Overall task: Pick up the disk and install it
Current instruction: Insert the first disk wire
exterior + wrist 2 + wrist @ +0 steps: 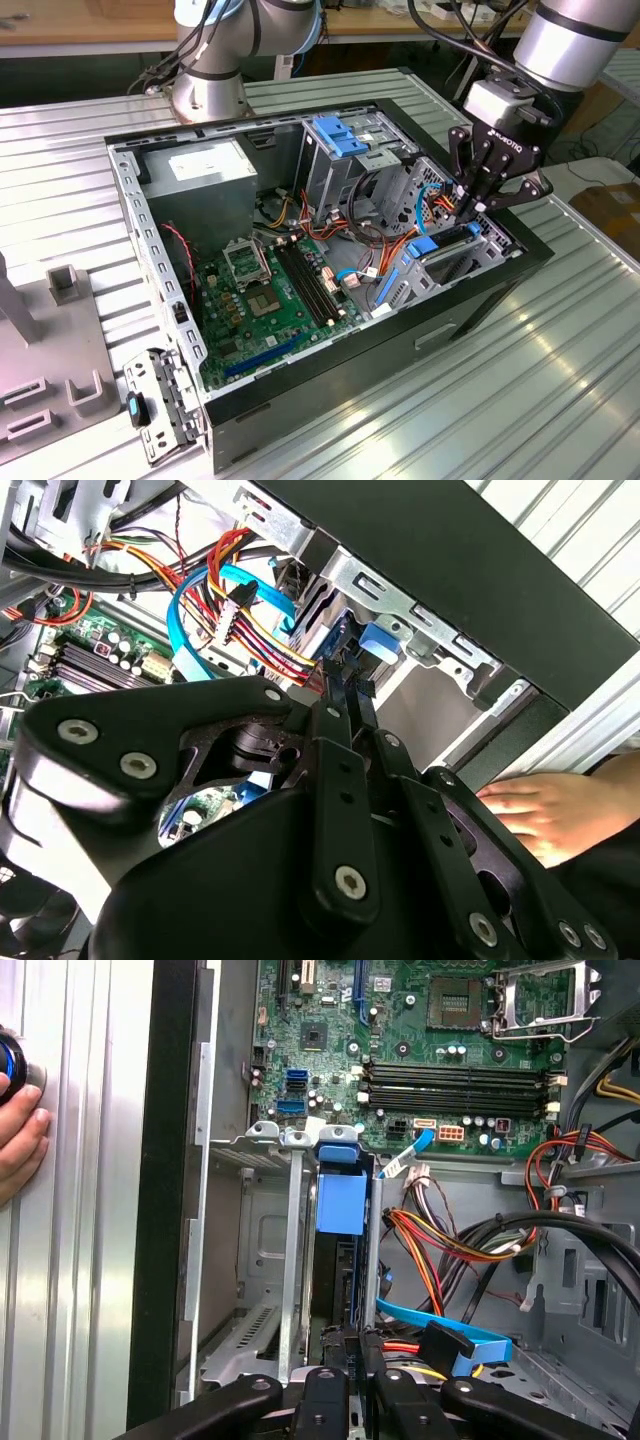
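The disk (340, 1198) stands on edge in a slot of the metal drive cage (262, 1230) at the front of the open computer case (330, 370). Its bright blue carrier and curved handle (378, 640) face out of the cage. In the exterior view the blue carrier (424, 243) shows at the case's right corner. My black gripper (470, 205) hangs just above that corner, its fingers drawn together with part of the carrier between them. In both wrist views the fingertips (340, 672) sit closed on the carrier, among the cables. The gripper (350, 1355) points down the slot.
A person's hand (545, 810) rests on the ribbed table beside the case wall (20, 1140). A thin blue cable (440, 1320) and orange-red wire bundles (250, 630) lie close to the fingers. The green motherboard (270, 290) fills the case floor. A light-blue bracket (340, 135) tops the rear bay.
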Tool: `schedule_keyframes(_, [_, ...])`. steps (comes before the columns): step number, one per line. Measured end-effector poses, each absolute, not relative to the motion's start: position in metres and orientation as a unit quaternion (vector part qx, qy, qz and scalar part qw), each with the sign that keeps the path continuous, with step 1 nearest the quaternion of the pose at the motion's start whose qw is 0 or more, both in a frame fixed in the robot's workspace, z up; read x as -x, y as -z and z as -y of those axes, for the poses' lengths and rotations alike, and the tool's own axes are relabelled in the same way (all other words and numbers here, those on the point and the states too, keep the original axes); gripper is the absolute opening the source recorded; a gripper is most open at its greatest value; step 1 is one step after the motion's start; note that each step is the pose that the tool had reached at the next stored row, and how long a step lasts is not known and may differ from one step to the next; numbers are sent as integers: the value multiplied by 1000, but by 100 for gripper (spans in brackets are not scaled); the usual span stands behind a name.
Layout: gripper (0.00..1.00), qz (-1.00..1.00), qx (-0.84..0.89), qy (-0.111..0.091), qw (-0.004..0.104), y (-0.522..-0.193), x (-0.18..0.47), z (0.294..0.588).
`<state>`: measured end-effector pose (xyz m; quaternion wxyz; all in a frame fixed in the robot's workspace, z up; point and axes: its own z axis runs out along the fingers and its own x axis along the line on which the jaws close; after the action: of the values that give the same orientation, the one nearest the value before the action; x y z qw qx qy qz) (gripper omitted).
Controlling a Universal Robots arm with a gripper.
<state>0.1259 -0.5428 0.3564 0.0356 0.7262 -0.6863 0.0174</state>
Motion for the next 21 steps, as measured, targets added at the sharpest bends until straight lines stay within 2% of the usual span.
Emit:
schedule_keyframes(16, [16, 702, -711, -17, 36, -352, -125, 543])
schedule_keyframes(21, [16, 704, -709, -21, 32, -351, -118, 543])
